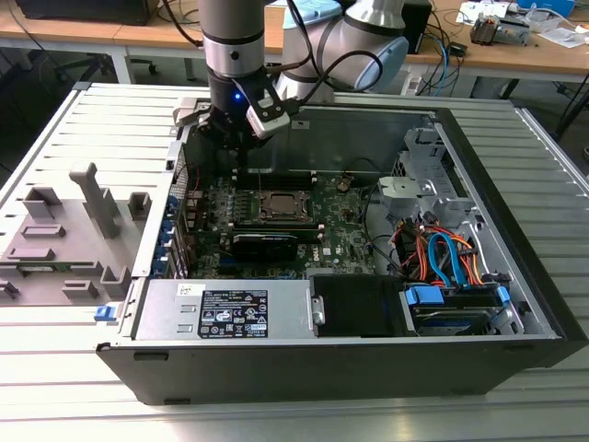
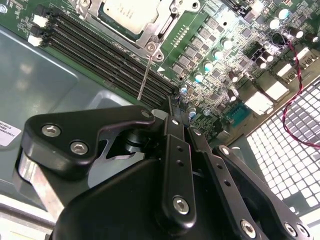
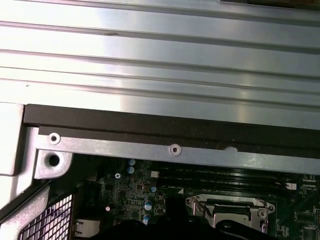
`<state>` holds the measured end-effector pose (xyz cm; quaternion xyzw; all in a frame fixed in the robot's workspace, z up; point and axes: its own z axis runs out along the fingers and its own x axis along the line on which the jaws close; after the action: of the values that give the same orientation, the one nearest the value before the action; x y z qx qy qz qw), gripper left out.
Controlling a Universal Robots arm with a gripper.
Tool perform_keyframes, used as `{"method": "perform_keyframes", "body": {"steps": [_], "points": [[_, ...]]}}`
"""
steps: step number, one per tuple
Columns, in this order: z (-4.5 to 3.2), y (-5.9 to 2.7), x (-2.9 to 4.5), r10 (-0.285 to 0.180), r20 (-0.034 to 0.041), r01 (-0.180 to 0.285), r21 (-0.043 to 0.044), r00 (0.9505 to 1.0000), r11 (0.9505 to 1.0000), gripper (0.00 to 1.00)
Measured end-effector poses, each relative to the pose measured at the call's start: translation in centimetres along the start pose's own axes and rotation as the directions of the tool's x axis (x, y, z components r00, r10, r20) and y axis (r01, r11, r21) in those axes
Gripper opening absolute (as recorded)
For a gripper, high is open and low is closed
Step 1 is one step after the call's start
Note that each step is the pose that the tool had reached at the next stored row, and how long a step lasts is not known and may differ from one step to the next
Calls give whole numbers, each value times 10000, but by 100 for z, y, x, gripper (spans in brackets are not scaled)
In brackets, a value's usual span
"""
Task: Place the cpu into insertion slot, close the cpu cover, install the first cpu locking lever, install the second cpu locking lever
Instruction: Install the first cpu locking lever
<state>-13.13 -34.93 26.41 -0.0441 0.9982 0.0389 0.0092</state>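
Exterior view: gripper above mobo, cpu seated

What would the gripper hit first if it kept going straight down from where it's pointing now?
Probably the memory slots beside the cpu socket. In the second wrist view the gripper points at the board next to those slots, with the cpu cover a little further on. Depth is unclear, so this is a best guess.

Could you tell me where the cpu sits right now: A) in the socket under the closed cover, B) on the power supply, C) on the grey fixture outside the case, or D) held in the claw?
A: in the second wrist view the cpu lies in the socket with the cover framing it.
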Motion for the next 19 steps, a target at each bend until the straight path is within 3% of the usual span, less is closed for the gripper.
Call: {"method": "perform_keyframes", "body": {"steps": [19], "points": [[4,46,-4,1,0,-1,-1,10000,10000,11]]}}
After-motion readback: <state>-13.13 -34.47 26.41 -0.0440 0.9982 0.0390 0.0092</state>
